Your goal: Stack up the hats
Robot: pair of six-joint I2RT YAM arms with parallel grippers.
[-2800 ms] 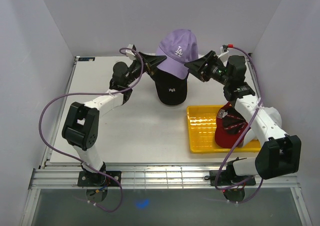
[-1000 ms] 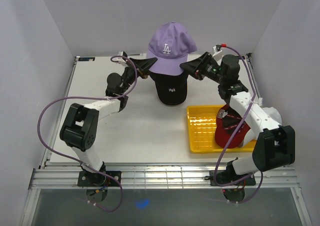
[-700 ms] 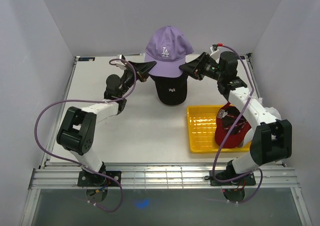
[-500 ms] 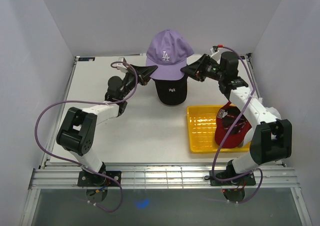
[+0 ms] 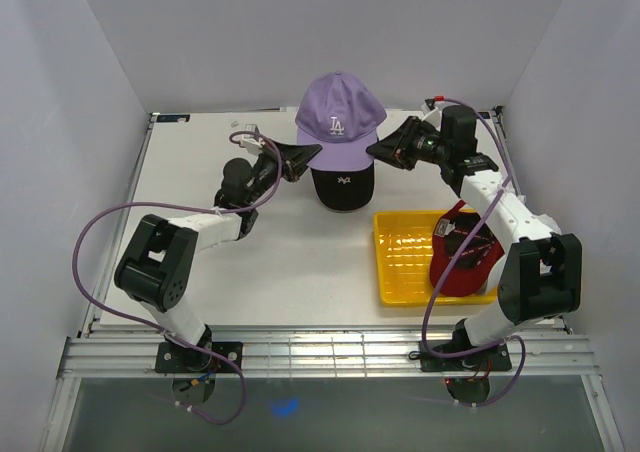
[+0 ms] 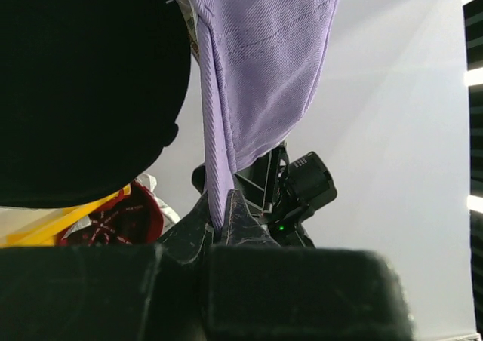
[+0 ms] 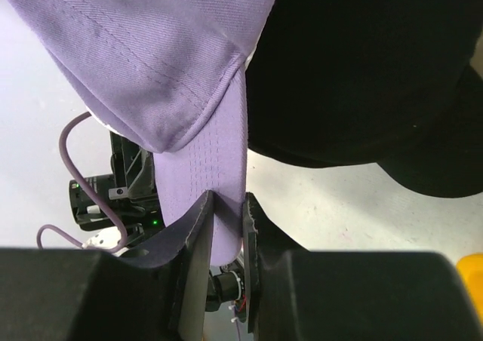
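Observation:
The lavender purple hat [image 5: 340, 115] hangs just above the black hat [image 5: 342, 180] at the back middle of the table. My left gripper [image 5: 312, 153] is shut on its left rim, and my right gripper [image 5: 374, 152] is shut on its right rim. In the left wrist view the purple hat's fabric [image 6: 256, 69] runs down into my left gripper [image 6: 219, 214], beside the black hat [image 6: 83, 84]. In the right wrist view the purple hat's edge band [image 7: 219, 160] is pinched in my right gripper [image 7: 226, 205], with the black hat [image 7: 362, 69] to the right. A red hat [image 5: 462, 260] lies in the tray.
A yellow tray [image 5: 405, 262] sits at the front right of the table, under my right arm. White walls close in the back and both sides. The left arm's purple cable [image 5: 95, 222] loops over the left part of the table.
Both grippers have come down and a little toward me, bringing the purple hat lower over the black hat. The right gripper's jaws have closed tighter on the rim.

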